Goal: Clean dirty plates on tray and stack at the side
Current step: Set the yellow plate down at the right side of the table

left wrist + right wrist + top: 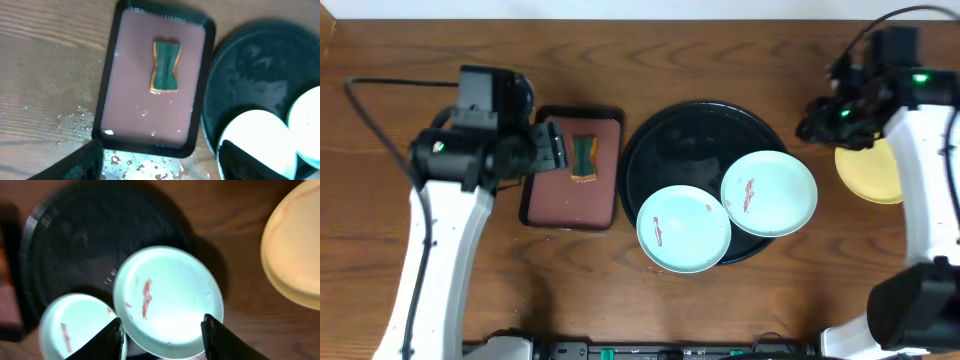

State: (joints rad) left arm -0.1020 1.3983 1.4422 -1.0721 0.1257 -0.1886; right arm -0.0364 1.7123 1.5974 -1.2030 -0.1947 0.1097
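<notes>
Smeared mint plate [167,300] on black tray [75,230], near spread, empty right claw [162,322], yellow plate [295,250] aside

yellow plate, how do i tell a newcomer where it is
Find the large round glossy black tray mid-table. Just right of it, on the brown wooden tabletop, lies the small round pale yellow plate. The two pale mint-blue plates sit on the tray with reddish smears; this one is yellow and off the tray.
</notes>
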